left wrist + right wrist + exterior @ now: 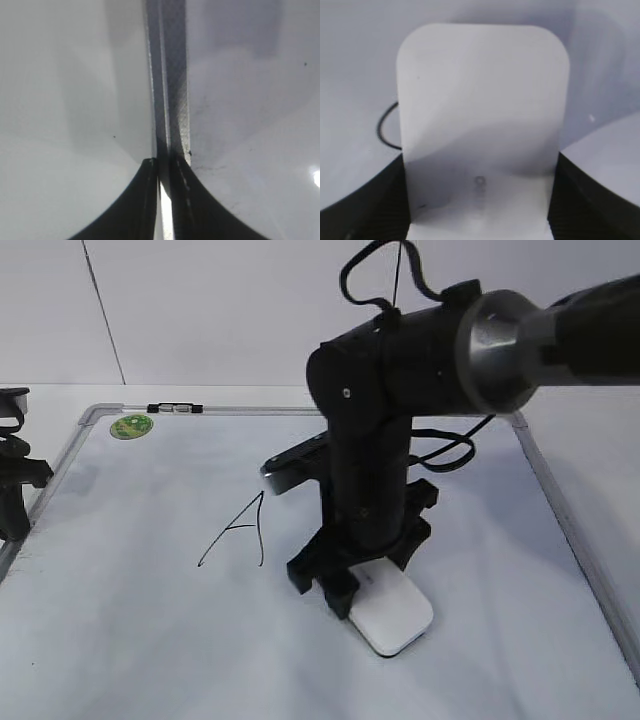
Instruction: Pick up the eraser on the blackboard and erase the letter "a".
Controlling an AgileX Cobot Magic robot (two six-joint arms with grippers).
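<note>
A: Eraser point(392, 612) lies flat on the whiteboard point(140, 640), low and right of centre in the exterior view, directly under the right gripper point(357, 575). Its long axis runs away from the wrist, out between the two fingers.

B: Grip?

A: Right wrist view shows the white block point(482, 115) filling the gap, a dark finger point(365, 205) pressed against each long side. The jaws stand about as wide as the eraser's short side and look clamped on it. Whether it is lifted or resting on the board cannot be told.

B: Target?

A: Only a dark curved stroke point(385, 130) peeps out at the eraser's left edge in the wrist view, probably part of the letter "a"; the block hides the rest. So the mark lies under and just left of the eraser. The angular "A" point(235, 530) sits further left, apart from it.

B: Other arm?

A: Left gripper point(15, 475) is parked at the board's left frame point(170, 100), well apart from the eraser. Its fingers point(180, 200) are nearly together, with nothing between them. Right arm is plainly the one to wipe, a short sideways pass judged enough.
</note>
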